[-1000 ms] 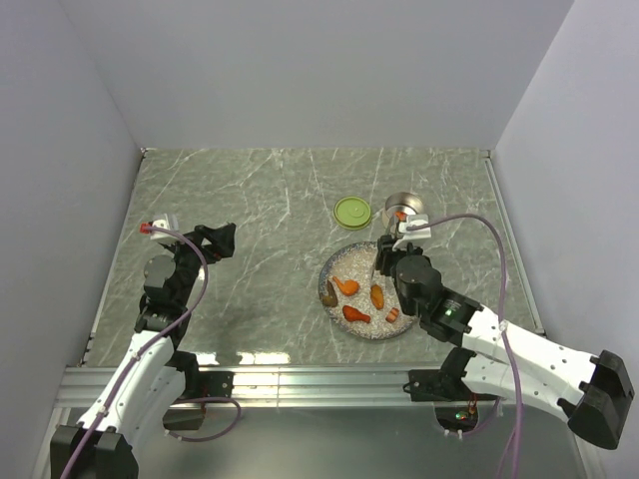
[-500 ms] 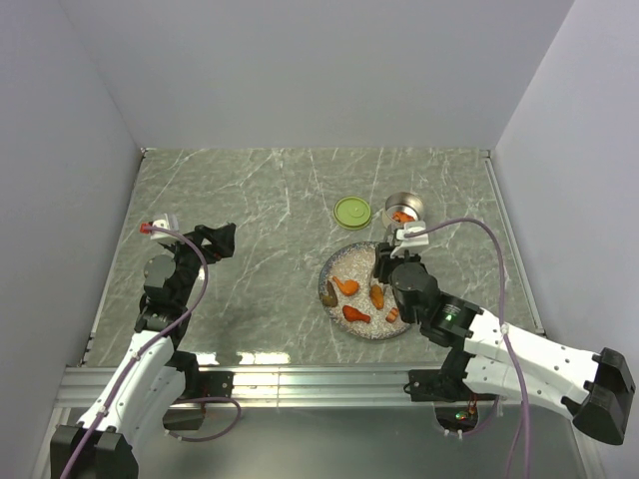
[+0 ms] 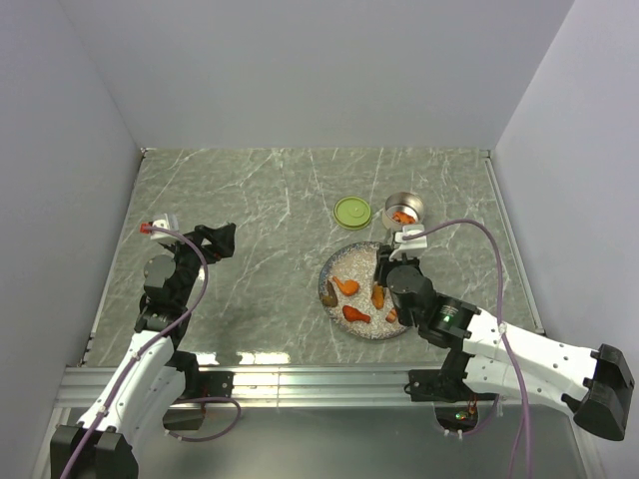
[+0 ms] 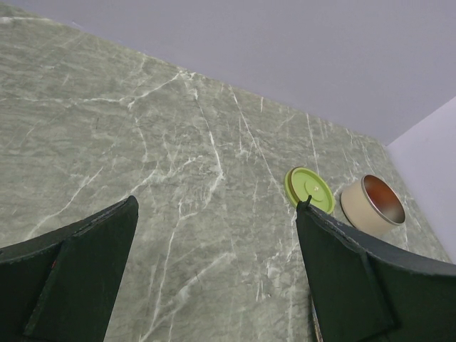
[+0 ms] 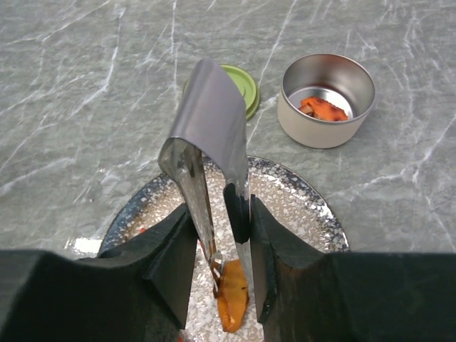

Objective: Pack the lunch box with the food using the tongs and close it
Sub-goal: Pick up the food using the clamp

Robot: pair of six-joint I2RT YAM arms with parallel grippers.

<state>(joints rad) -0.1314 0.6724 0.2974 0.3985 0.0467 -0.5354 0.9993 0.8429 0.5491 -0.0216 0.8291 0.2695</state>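
The tongs [image 5: 210, 121] are clamped by the right gripper [image 5: 221, 235], the left gripper [image 4: 217, 206] is spread. The slippery-looking orange piece [image 5: 231, 299] under the fingers [image 5: 171, 256] is best pinched mid-body.

Two robot claws: the left gripper [image 4: 214, 278] and the right gripper [image 5: 221, 249]. One pair of tongs [image 5: 210, 121], between the right claw's fingers. One speckled plate [image 5: 313, 206] beneath that claw, carrying five food pieces [image 3: 345, 286] (the fifth is small and half hidden). Beyond the claw: one steel lunch box [image 5: 324, 128] holding one orange piece [image 5: 322, 108], and one green lid [image 3: 351, 212].
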